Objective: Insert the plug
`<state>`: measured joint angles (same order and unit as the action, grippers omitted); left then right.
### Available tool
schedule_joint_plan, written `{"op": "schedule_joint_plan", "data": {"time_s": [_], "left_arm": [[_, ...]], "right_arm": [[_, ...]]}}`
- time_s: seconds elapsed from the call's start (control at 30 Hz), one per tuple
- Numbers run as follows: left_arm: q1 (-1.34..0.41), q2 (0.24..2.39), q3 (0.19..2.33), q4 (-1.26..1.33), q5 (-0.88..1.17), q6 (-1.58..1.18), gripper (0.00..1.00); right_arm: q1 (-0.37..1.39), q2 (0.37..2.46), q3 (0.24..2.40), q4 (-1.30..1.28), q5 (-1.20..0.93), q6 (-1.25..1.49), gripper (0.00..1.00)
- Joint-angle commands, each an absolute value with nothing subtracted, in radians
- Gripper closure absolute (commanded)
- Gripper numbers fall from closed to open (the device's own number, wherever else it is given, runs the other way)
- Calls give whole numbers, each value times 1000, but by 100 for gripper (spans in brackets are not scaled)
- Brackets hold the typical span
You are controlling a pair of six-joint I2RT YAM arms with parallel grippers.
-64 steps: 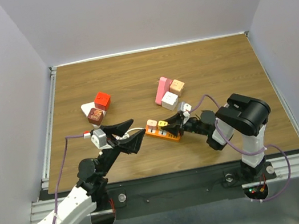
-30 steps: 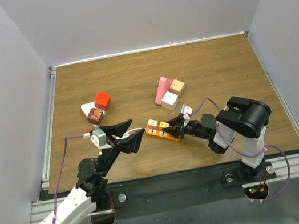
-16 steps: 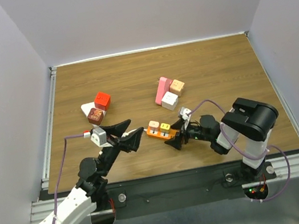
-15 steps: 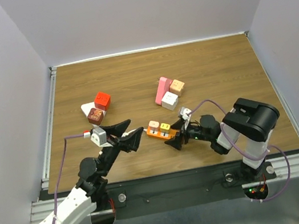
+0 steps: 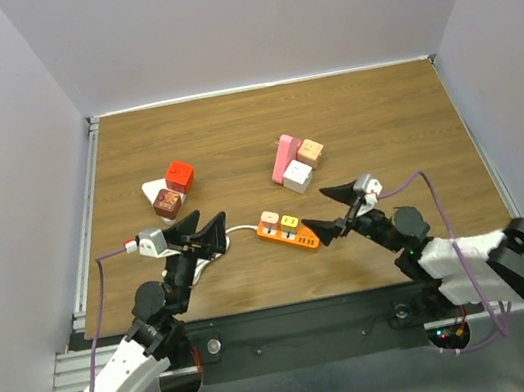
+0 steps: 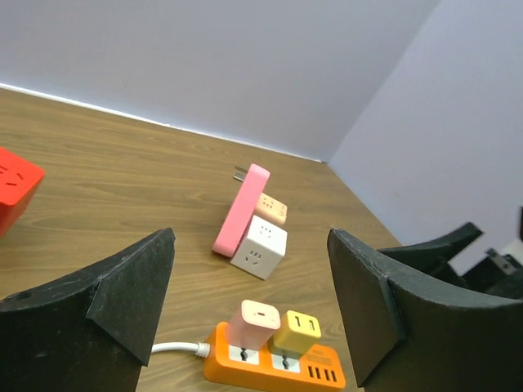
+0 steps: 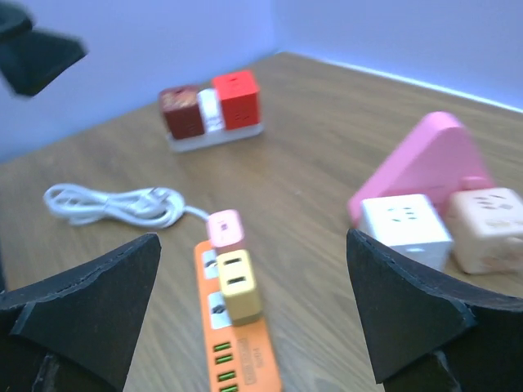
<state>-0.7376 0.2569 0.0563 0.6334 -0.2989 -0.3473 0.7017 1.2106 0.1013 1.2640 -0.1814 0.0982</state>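
L gripper and R gripper are both wide open, nothing held. Power strip lies between them, long way pointing L to R. Pink plug and yellow plug look pushed in. R gripper is nearer.
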Motion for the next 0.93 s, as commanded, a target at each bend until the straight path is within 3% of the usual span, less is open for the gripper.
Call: {"op": "schedule_joint_plan", "data": {"time_s": [0.0,0.1,0.2,0.3,0.9], "left_arm": [[-732,241,18,611,-382,-364,12],[-730,264,31,604,-408,-370,12],[-730,296,46,604,-417,-376,12],[-730,322,57,604,-433,-379,12],[-732,287,61,606,-483,-354,12]], "right_arm": [[706,1045,84,1067,186,109,0],[706,947,132,878,355,141,0],[706,894,123,842,622,170,0],[706,839,91,838,716,205,0],[706,765,67,838,752,207,0]]}}
